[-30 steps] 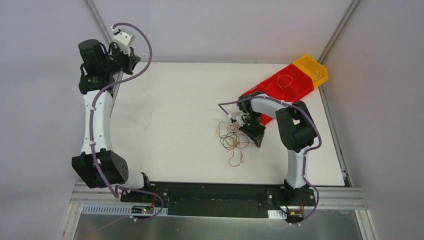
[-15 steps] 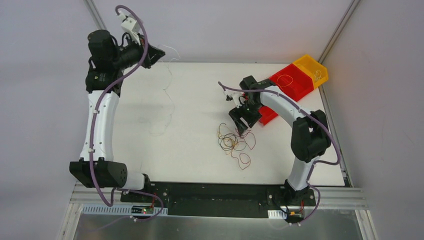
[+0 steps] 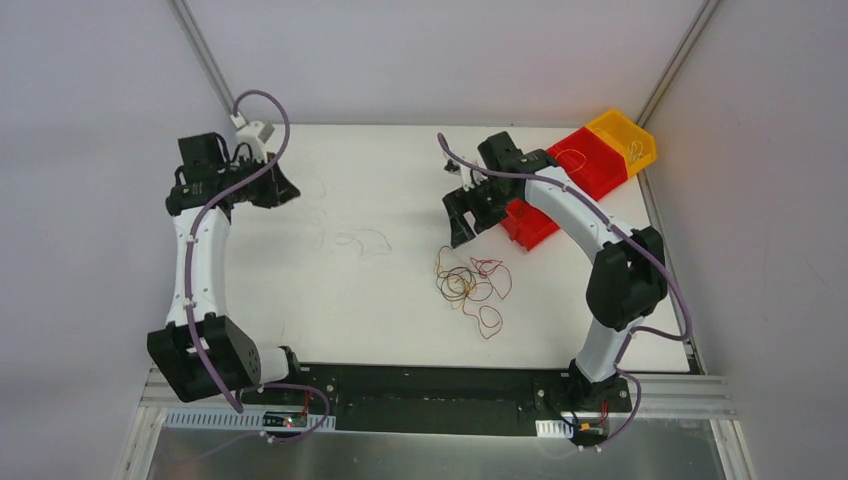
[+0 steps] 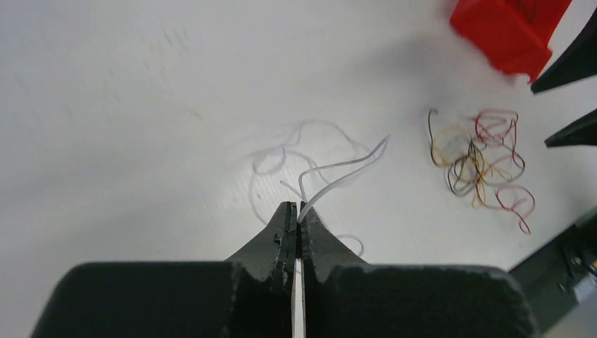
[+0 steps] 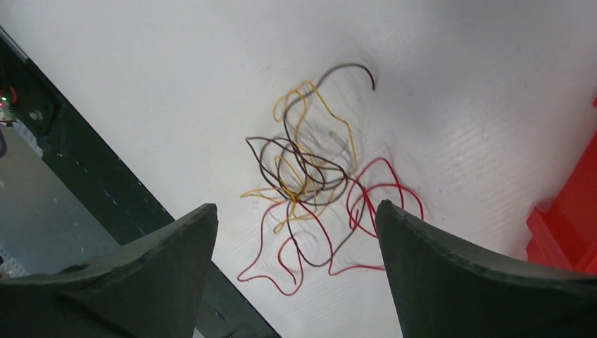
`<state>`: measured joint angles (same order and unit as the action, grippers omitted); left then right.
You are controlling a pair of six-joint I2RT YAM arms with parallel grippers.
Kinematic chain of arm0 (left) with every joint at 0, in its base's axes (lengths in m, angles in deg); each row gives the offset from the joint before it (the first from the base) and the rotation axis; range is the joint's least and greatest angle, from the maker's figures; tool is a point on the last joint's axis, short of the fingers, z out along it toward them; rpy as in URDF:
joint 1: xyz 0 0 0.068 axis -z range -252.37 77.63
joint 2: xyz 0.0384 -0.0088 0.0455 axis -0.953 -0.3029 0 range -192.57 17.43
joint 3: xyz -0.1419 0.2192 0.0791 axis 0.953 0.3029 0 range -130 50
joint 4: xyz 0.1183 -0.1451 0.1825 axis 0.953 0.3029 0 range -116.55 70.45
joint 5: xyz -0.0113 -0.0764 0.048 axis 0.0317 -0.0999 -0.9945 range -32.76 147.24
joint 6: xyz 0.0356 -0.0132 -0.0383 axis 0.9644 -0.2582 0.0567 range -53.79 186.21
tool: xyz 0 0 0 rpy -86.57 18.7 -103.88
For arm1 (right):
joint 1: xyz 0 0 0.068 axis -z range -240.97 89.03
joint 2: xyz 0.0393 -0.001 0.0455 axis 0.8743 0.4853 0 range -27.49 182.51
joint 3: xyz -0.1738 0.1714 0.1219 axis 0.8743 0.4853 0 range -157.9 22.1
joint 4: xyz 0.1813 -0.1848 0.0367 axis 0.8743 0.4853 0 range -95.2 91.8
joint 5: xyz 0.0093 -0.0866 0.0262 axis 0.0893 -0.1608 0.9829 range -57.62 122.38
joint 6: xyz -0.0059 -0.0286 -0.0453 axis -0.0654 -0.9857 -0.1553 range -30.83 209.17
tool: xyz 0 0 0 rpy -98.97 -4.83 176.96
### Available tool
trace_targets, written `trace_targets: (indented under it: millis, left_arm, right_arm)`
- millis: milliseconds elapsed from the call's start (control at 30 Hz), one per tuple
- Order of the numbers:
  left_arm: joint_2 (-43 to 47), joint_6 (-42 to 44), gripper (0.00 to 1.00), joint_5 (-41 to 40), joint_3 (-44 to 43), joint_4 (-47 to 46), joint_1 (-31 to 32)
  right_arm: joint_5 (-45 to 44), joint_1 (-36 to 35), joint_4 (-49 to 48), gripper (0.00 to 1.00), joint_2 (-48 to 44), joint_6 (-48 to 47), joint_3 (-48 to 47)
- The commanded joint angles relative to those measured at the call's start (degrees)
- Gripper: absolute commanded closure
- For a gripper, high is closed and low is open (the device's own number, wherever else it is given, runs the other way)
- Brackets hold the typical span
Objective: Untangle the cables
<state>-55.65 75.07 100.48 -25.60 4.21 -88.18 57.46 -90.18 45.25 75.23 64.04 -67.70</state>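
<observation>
Left fingers: the black fingers of the left gripper [image 4: 296,211] were seen pressed together, with a thin white wire [image 4: 343,176] pinched between their tips.
White wire: it was seen curving away from the tips and trailing in loose loops over the white table top [image 3: 380,160], well apart from the tangle.
Right fingers: the two black fingers of the right gripper [image 5: 294,211] were held wide apart with nothing gripped. They were raised off the table, and the tangle was framed between them in the wrist view.
Cables: a tangle of thin curly red, yellow-orange and black wires [image 5: 310,179] was seen lying flat on the table, right of centre, with one red loop stretched toward the near edge.
Bins: a red plastic bin [image 3: 592,163] and a yellow plastic bin [image 3: 625,140] were set side by side at the far right corner, each with a thin wire loop inside. A second red piece [image 3: 528,222] was seen beside the right arm — whether joined or separate could not be told.
Left arm: it was bent toward the far left side of the table.
</observation>
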Motion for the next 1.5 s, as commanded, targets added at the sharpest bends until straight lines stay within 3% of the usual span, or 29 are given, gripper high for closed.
trace_targets:
  millis: [0, 133, 333, 433, 600, 833, 933, 1067, 1467]
  left_arm:
    - [-4.2, 3.7, 1.0, 2.6, 6.8, 7.7, 0.7]
    - [-12.7, -6.3, 1.0, 2.2, 11.6, 4.4, 1.1]
    - [-26.7, -21.1, 1.0, 0.2, 8.6, -0.9, 1.8]
    - [-30.9, -25.4, 1.0, -5.6, 7.0, -0.8, 5.5]
    - [-33.8, -32.2, 1.0, -19.7, 7.1, -0.2, 13.2]
    - [-37.2, -35.2, 1.0, -22.0, 5.7, 0.8, 15.6]
    - [-38.3, -36.4, 1.0, -21.4, 5.4, 0.9, 15.6]
    - [-39.4, -37.0, 1.0, -19.7, 5.6, 0.8, 15.6]
    - [-41.0, -37.2, 1.0, -16.9, 5.8, -0.1, 15.6]
  right_arm:
    - [5.1, -3.5, -9.9, 0.1, 0.4, 4.4, -2.6]
    - [6.3, -8.2, -22.4, 0.01, 2.0, 0.5, 0.6]
    - [5.5, -15.1, -34.7, 0.01, 8.2, -9.3, -0.2]
    - [4.7, -17.4, -39.1, 0.01, 10.1, -9.4, -1.0]
    - [0.9, -20.0, -44.1, 0.01, 9.4, -9.1, 1.0]
    - [9.3, -21.5, -38.5, 0.01, 9.4, -21.6, 2.8]
    - [7.3, -22.2, -35.3, 0.01, 13.6, -16.0, -2.3]
    - [-0.4, -22.2, -39.8, 0.01, 18.7, -8.7, -5.1]
    - [-10.5, -22.3, -43.1, 0.01, 30.8, -1.1, -14.9]
